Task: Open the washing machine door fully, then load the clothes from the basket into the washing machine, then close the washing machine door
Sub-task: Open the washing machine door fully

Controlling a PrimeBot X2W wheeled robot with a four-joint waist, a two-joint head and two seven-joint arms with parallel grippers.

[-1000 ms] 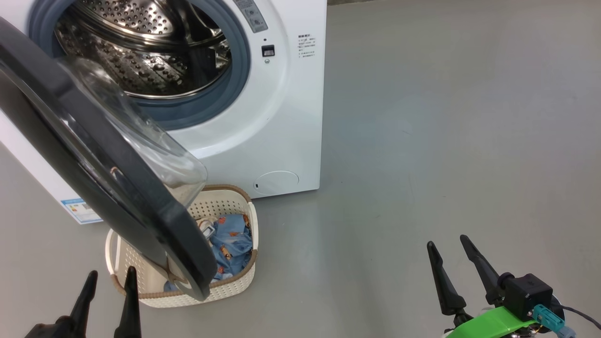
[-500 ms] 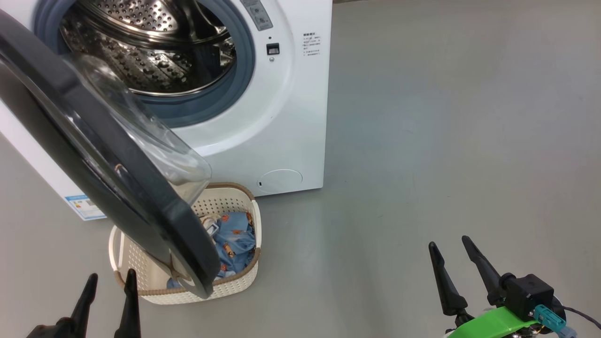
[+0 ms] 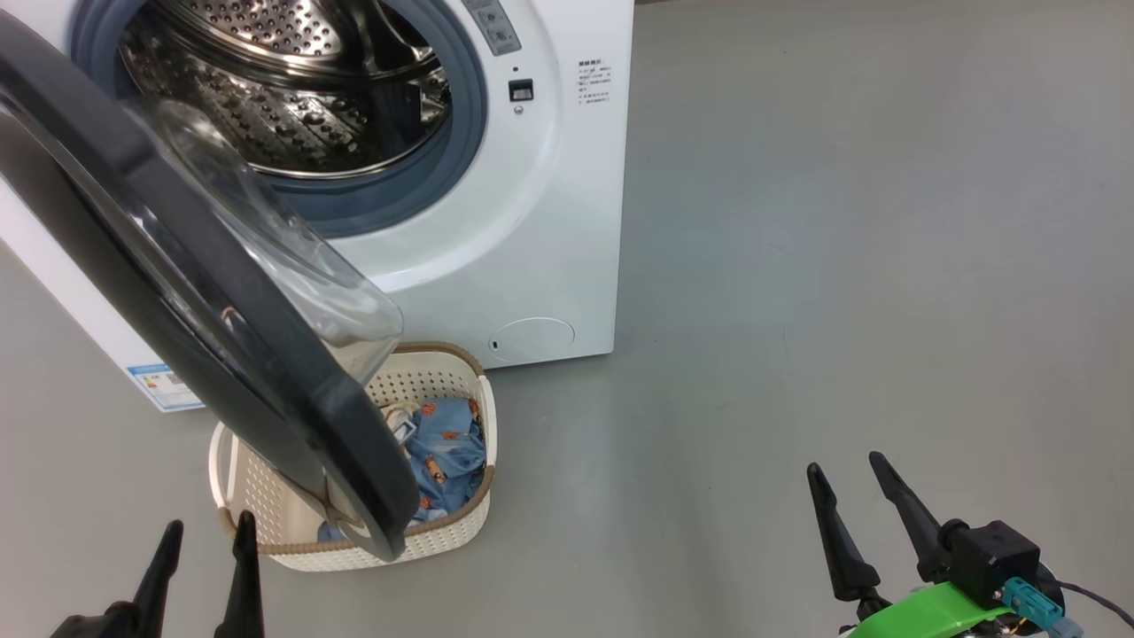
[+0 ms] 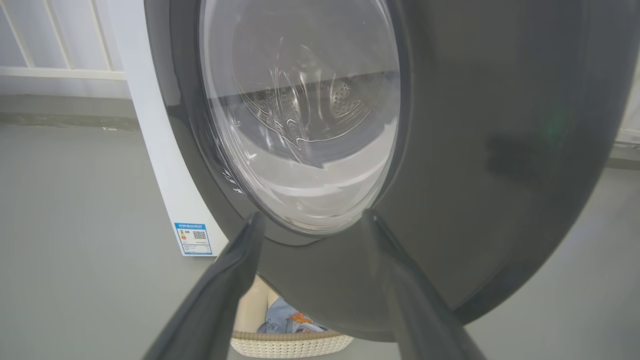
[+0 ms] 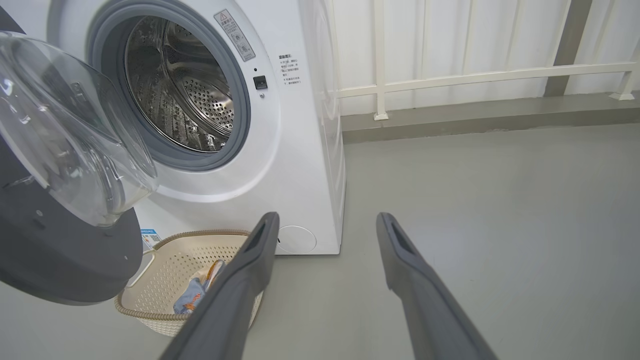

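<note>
The door (image 3: pixel 190 288) covers half the basket (image 3: pixel 447 532)

Laundry corner (bare, utility-like): white washing machine (image 5: pixel 300 175), grey floor (image 5: pixel 500 225), pale railing (image 5: pixel 475 77).

The washing machine (image 3: pixel 567 221) bears a blue sticker (image 4: pixel 193 238) and small print (image 3: pixel 594 82), neither legible.

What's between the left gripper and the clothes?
The open washing machine door: in the left wrist view its black rim stands before the left gripper, clothes peeking beneath.
</note>
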